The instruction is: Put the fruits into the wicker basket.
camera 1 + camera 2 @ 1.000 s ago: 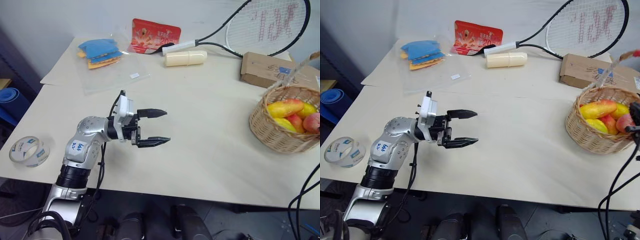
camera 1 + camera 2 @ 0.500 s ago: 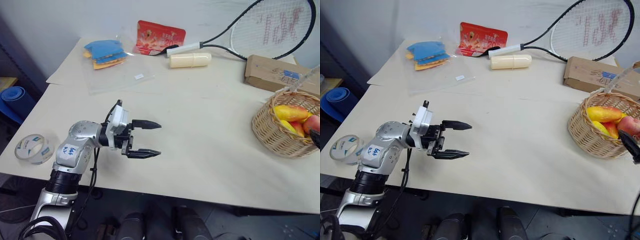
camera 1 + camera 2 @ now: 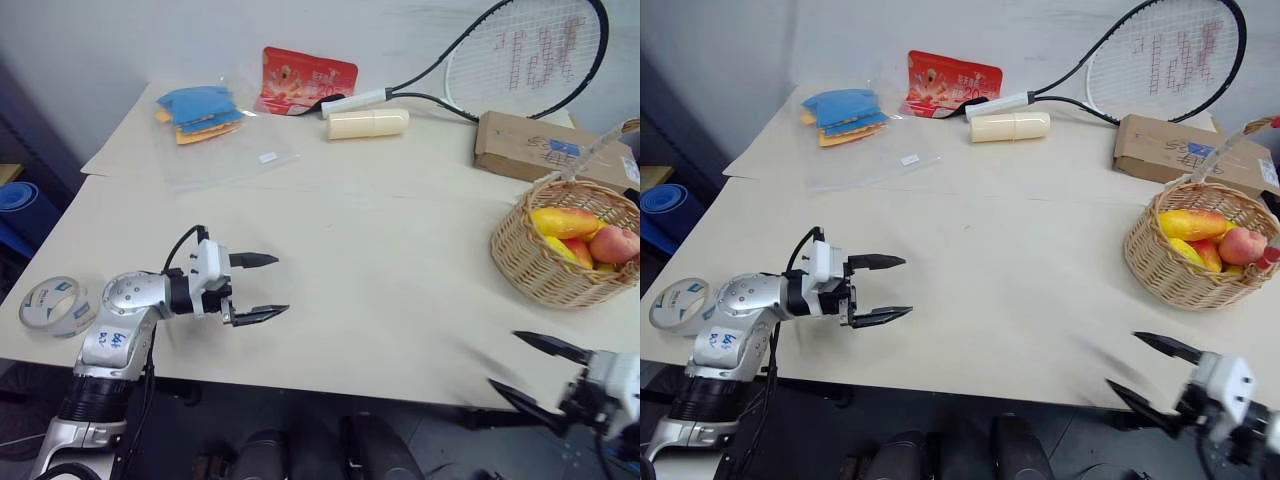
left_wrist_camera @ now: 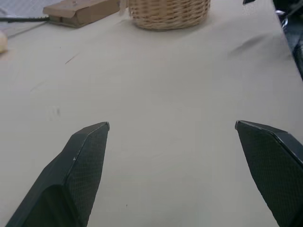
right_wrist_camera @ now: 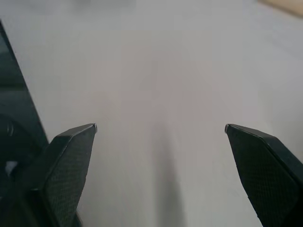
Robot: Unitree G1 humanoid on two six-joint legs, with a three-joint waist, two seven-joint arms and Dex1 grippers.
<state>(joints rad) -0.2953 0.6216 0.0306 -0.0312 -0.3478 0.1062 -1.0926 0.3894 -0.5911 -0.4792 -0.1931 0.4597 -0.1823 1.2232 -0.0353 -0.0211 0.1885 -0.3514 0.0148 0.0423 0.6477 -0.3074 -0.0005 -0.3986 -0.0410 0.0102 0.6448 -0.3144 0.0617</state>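
Left eye view is showing the left hand (image 3: 258,287) hovering spread and empty over the table's (image 3: 400,260) near left edge, and the right hand (image 3: 530,372) hanging spread and empty just off the near right edge. Fruits (image 3: 585,235) are sitting inside the wicker basket (image 3: 545,270), which is standing at the table's right edge.

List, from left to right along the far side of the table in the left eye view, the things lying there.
Blue and orange packets in a clear bag → red snack pouch → cream cylinder → racket → cardboard box.
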